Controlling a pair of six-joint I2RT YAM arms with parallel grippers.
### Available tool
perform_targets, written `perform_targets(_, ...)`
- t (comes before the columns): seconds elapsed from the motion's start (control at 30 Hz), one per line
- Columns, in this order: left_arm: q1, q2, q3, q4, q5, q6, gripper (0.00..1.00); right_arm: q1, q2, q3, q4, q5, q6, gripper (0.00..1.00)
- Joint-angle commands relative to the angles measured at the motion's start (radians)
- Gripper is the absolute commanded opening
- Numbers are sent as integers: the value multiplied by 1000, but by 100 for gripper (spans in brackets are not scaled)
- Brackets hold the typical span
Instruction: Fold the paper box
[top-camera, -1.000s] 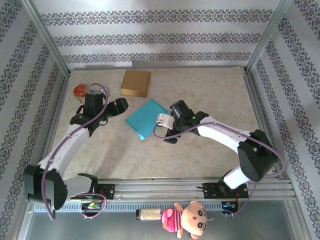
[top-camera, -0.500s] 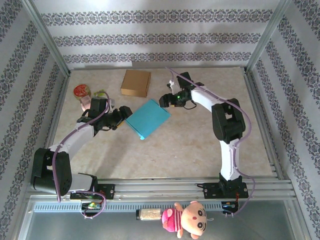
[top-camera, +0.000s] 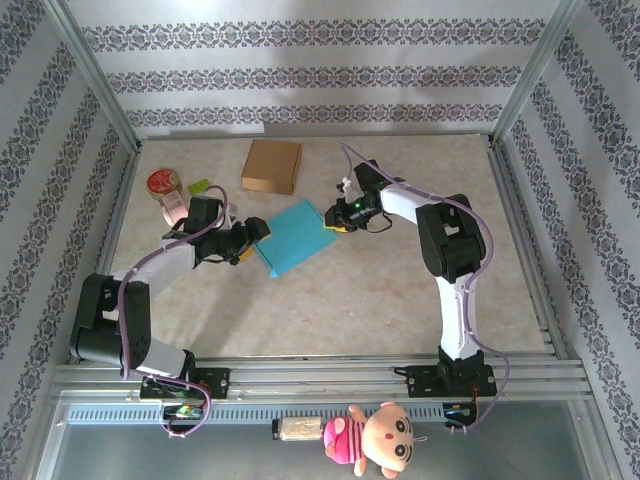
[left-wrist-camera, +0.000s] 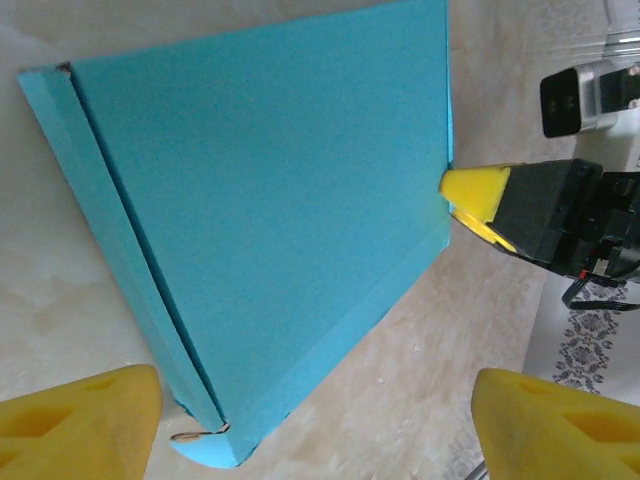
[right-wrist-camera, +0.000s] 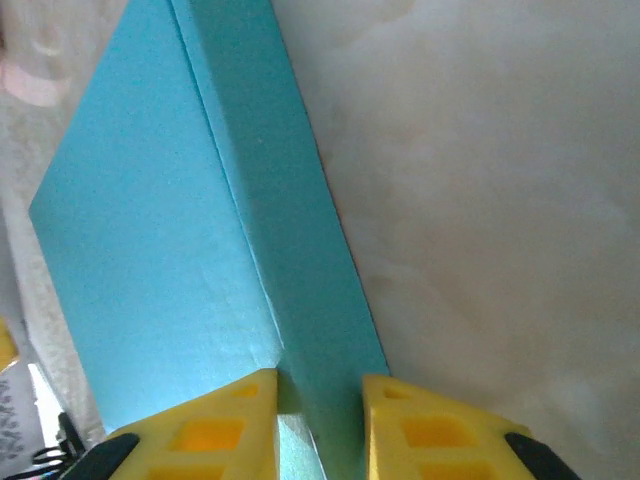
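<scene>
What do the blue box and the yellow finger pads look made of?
The blue box looks like thin card or paper, matte, with creased fold lines. The yellow pads are probably foam or soft plastic, matte, with moulded recesses; hard to tell which.

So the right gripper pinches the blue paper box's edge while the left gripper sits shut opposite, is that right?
Not quite: the left gripper is open, as the left wrist view shows; the right gripper does pinch the blue paper box.
</scene>
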Motion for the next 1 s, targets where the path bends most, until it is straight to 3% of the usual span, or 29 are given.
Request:
perform_targets(0.0, 15, 13, -2, 142, 63, -18, 82, -32, -8, -66, 9, -19, 46, 24)
perform_targets(0.23, 40, 76, -6, 246, 88, -40, 82, -87, 6, -91, 9, -59, 56, 20)
perform_targets(0.5, 41, 162, 18, 215, 28, 21, 83, -118, 21, -84, 5, -67, 60, 17)
perform_targets(0.7, 36, 268, 22, 408, 140, -41, 83, -149, 48, -84, 26, -102, 86, 16)
perform_targets(0.83, 23, 337, 42, 457, 146, -55, 83, -175, 66, -93, 70, -144, 119, 16)
perform_targets(0.97, -2, 402, 54, 609, 175, -134, 83, -194, 85, -102, 122, -180, 156, 16)
